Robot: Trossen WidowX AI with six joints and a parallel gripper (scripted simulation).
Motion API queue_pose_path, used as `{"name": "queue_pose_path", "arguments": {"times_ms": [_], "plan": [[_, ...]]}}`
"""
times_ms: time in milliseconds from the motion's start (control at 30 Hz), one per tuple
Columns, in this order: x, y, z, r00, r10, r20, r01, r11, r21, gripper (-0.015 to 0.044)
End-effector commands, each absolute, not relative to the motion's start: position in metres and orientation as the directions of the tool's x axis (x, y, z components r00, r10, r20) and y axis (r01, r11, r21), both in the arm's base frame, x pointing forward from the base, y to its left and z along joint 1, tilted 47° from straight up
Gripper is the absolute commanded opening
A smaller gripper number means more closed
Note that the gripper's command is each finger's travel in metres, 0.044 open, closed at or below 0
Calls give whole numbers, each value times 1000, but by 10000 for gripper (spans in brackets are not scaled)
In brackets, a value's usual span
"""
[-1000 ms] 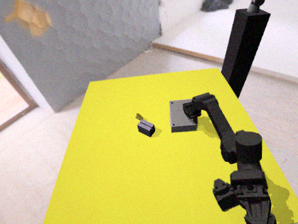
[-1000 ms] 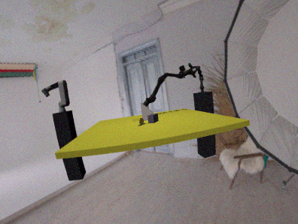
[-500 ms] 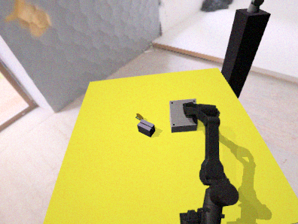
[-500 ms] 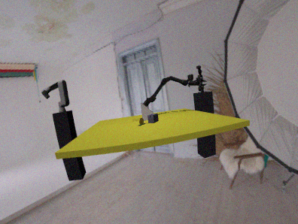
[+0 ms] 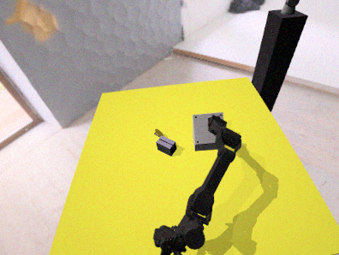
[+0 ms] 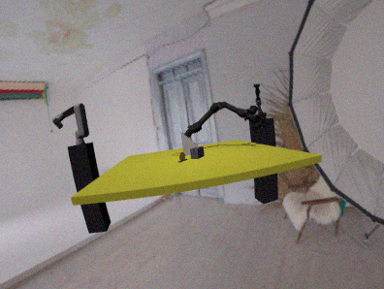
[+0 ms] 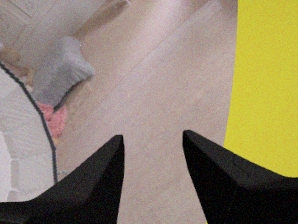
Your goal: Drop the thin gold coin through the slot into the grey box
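Observation:
The gold coin stands on edge, small in the top and exterior views. Its dark-green holder is too small to make out clearly. The closed grey box is close beside the coin, with a dark slot line across its lid in the top view. My gripper is partly open, with nothing between its fingers in the wrist view. It is raised and far from the coin and box, near the bottom edge of the top view. Its fingertips are unclear in the top and exterior views.
The yellow table carries the grey plate under my arm's base, to the right of the box in the top view. Black pillars stand beyond the table edges. The wrist view shows floor beside the table edge.

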State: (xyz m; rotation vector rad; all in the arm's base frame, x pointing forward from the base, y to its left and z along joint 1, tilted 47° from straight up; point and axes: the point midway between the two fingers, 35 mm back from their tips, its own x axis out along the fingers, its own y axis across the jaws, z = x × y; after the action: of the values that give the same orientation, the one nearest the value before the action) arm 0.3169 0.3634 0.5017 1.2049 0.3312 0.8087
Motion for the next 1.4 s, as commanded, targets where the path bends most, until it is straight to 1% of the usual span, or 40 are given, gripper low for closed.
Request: {"name": "queue_pose_path", "arguments": {"times_ms": [0, 200, 367, 533, 700, 900, 1067, 1200, 1367], "plan": [[357, 351, 461, 725, 686, 61, -335, 273, 902, 161], [422, 314, 379, 767, 619, -169, -212, 493, 843, 161], [463, 269, 311, 760, 544, -355, -88, 628, 773, 161], [490, 214, 242, 707, 470, -528, 34, 724, 689, 161], [500, 154, 177, 616, 410, -673, 150, 777, 611, 161], [489, 76, 102, 456, 377, -806, 289, 794, 535, 161], [461, 16, 49, 311, 401, -861, 398, 768, 502, 161], [425, -31, 10, 194, 468, -862, 497, 711, 498, 161], [373, -74, -25, 106, 594, -798, 617, 590, 521, 161]]}}
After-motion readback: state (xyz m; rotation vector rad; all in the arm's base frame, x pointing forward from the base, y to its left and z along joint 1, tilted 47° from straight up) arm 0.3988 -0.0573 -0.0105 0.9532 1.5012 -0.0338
